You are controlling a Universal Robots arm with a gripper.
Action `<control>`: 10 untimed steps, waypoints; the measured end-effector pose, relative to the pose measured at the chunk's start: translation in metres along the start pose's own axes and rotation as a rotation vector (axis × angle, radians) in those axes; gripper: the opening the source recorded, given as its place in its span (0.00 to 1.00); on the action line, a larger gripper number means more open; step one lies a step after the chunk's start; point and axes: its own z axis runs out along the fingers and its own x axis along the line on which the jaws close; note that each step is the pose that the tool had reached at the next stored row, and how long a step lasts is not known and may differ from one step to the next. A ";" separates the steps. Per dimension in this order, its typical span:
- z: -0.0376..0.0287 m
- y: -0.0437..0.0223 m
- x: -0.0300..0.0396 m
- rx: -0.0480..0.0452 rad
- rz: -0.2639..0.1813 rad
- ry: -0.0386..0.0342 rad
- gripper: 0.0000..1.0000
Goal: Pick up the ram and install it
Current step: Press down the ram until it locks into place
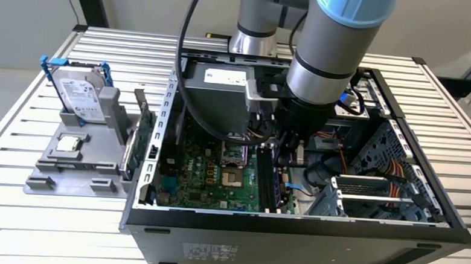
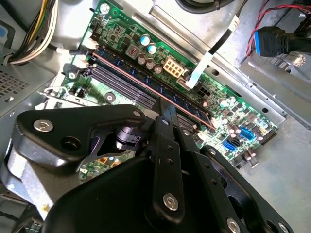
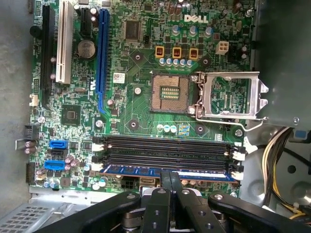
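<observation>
Arm reaches down into the open computer case [image 1: 295,223] from above. In the first wrist view the gripper [image 3: 170,180] sits over the outermost of four memory slots, its fingers [image 3: 176,187] pressed together on the top edge of the ram [image 3: 165,172], a blue-green stick standing upright in that slot. The second wrist view shows the same stick [image 2: 146,80] running the slot's length, edge-on. The three neighbouring slots [image 3: 165,148] are dark and bare.

Surroundings: the open CPU socket [image 3: 170,92] with its raised metal frame [image 3: 228,97] lies just beside the slots. A yellow and black wire bundle [image 3: 277,155] hangs near the slots' end. Outside the case, at the exterior view's left, a grey holder [image 1: 77,160] carries a hard drive [image 1: 84,97] standing on edge, and a green card [image 1: 142,142] stands between holder and case wall.
</observation>
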 end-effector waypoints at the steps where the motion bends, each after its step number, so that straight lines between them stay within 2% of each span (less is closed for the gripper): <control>1: 0.0000 0.0000 0.0000 0.0000 -0.004 0.0001 0.00; 10: 0.0028 -0.0002 -0.0001 0.0004 -0.019 0.0003 0.00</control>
